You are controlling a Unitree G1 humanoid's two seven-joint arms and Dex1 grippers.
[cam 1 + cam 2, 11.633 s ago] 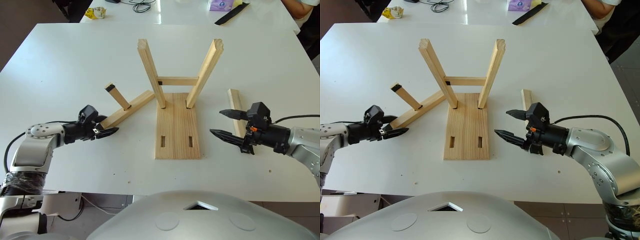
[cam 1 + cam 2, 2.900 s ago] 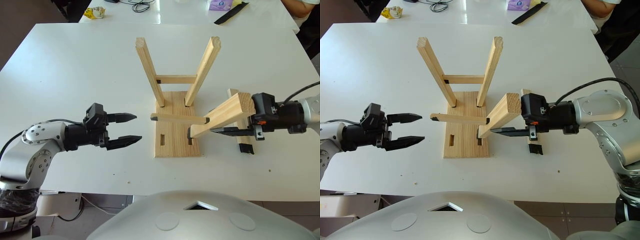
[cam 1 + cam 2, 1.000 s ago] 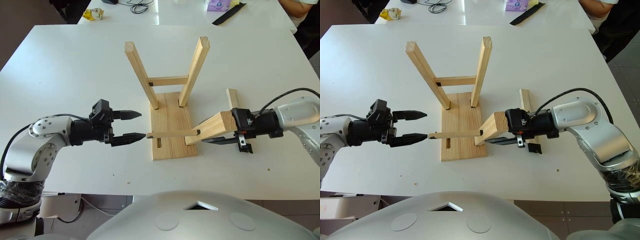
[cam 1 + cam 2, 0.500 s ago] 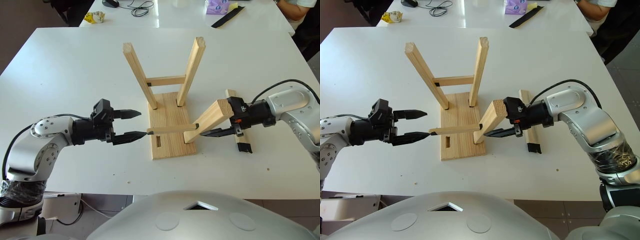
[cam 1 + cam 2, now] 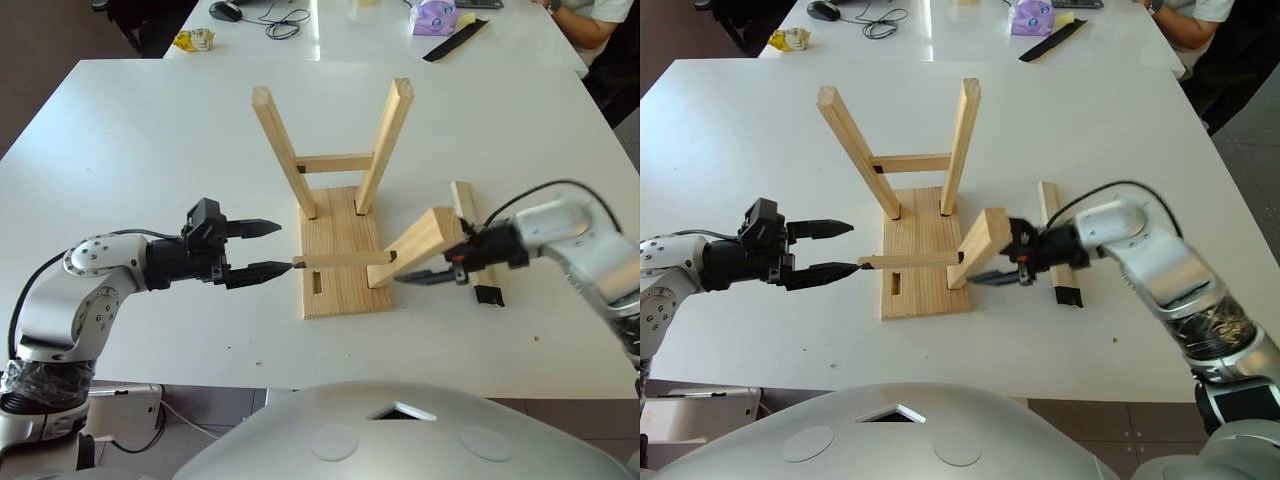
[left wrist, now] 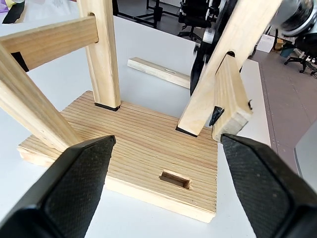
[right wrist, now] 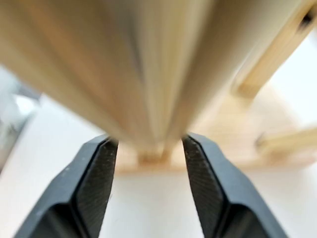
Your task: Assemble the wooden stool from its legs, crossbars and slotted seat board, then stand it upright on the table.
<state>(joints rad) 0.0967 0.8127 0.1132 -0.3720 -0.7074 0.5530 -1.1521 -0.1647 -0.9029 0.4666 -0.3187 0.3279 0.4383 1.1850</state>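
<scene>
The slotted seat board lies flat mid-table, and two legs joined by a crossbar stand in its far slots. My right gripper is part open around a third leg, which is tilted with its foot on the board by the near right slot. In the right wrist view that leg sits between the two fingers. A thin crossbar juts from this leg toward my left gripper. That gripper is open, and its lower fingertip is at the bar's free end. A near slot is bare.
A loose wooden piece with a dark end lies on the table just right of the board, under my right arm. A second table behind carries a yellow wrapper, cables and a purple box. Bare white tabletop spreads left and front.
Over the last second the third leg has tipped slightly lower, its foot staying at the board's near right side, and my right wrist has dropped. My left gripper has stayed open at the crossbar's end.
</scene>
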